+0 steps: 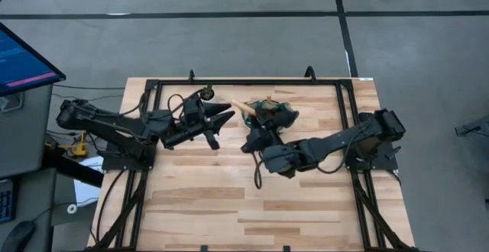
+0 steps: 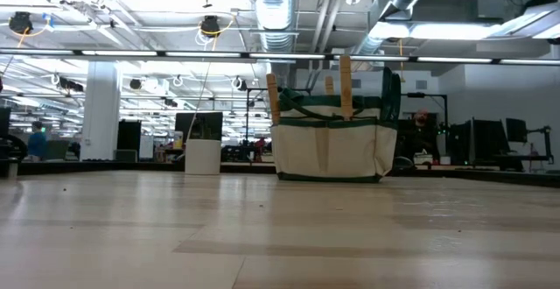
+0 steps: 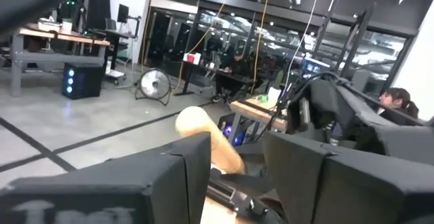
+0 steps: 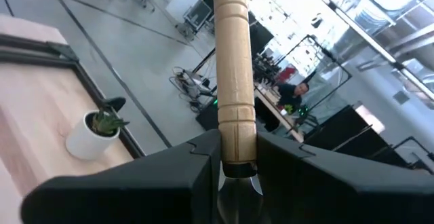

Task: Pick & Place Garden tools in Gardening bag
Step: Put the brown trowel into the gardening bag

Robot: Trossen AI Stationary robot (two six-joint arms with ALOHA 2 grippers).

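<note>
Frame centre: right gripper (image 4: 234,166) clamps a trowel (image 4: 232,68) beside the gardening bag (image 1: 276,113). Left gripper (image 3: 234,163) is partly open near that trowel's wooden handle (image 3: 209,141), centre-left.

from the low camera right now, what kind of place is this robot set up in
Probably an open-plan robotics lab or industrial workshop. Bare ventilation ducts and strip lights run along an unfinished ceiling, desks with monitors stand behind the wooden table, and the floor around it is grey concrete.

no readable text, labels or signs
</note>
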